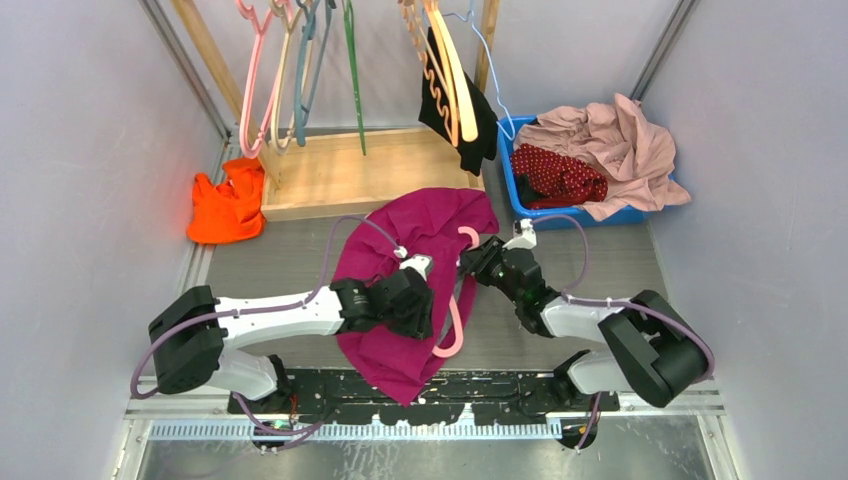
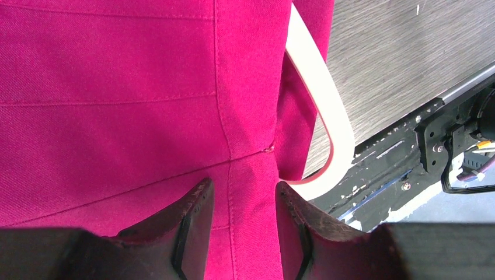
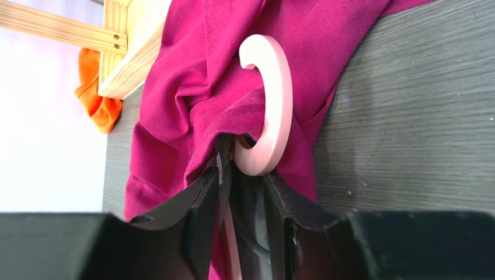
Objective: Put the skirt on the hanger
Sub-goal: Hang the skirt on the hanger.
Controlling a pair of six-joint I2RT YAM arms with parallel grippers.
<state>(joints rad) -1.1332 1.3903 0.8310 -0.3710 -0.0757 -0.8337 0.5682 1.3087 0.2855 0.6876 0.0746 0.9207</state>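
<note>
Two robot arms reach in from the near edge of a grey desk (image 1: 270,270) and meet at its middle over a plain magenta skirt (image 1: 400,350) spread there. The left arm lies low and almost level, stretched rightward, its wrist turned so the left gripper (image 2: 242,192) points down onto the cloth. Its jaws stand partway apart with a stitched fold of magenta fabric running up between them; I cannot tell whether they are pinching it. The right arm bends at the elbow and angles up and to the left, bringing the right gripper (image 3: 242,181) to the neck of the hanger (image 3: 274,99), just below its round pink hook. Those jaws straddle the thin stem and the bunched fabric with a dark gap showing beside the stem, so they are loose, not clamped. The rest of the hanger lies under the magenta garment, one curved pink shoulder poking out on the garment's right edge. Another garment (image 1: 558,175), dark red with white dots, sits well apart in a blue bin (image 1: 512,180) at the far right, beside a pale pink garment (image 1: 620,145).
</note>
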